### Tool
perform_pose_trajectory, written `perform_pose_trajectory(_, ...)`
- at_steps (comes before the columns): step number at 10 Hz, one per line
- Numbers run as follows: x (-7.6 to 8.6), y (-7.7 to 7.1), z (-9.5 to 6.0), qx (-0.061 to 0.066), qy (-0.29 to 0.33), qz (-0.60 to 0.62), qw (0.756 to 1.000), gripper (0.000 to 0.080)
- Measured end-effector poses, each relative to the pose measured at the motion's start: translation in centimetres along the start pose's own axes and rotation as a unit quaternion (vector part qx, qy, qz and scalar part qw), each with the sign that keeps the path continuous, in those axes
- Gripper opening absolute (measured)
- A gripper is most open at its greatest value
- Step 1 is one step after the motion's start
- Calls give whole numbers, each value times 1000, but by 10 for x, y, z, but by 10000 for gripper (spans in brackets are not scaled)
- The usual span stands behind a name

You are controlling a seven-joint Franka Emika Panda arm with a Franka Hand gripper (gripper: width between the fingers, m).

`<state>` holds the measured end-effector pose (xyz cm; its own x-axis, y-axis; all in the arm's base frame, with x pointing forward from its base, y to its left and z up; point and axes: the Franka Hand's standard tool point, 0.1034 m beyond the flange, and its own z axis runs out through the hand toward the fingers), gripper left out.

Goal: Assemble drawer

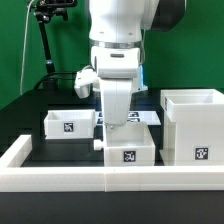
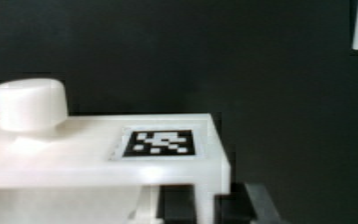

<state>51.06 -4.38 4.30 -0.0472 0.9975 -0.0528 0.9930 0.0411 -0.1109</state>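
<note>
A small white drawer tray [image 1: 130,150] with a square tag stands just behind the low front wall. My gripper [image 1: 104,140] reaches straight down onto its side wall at the back in the exterior view, near the left corner. In the wrist view the tray [image 2: 87,150] shows its round knob [image 2: 28,105] and its tag [image 2: 160,142]. The two dark fingers of my gripper [image 2: 208,207] stand close together with the tray's thin side wall between them. A second tray [image 1: 68,122] sits further back at the left. The tall housing [image 1: 195,125] stands at the right.
The low white border wall [image 1: 110,182] runs along the front and up the left side. The marker board [image 1: 143,118] lies flat behind the gripped tray. A black stand [image 1: 45,45] rises at the back left. The table is black.
</note>
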Motion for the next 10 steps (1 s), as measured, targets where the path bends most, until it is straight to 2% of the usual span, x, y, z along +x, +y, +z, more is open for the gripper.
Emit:
perform_pose_trajectory(7,-1,-1,1,1,0,3,1000,50)
perform_pose_trajectory(8,-1,-1,1,1,0,3,1000,251)
perform_pose_trajectory(9,-1,-1,1,1,0,3,1000,251)
perform_pose_trajectory(10,-1,-1,2,2,0,3,1000,453)
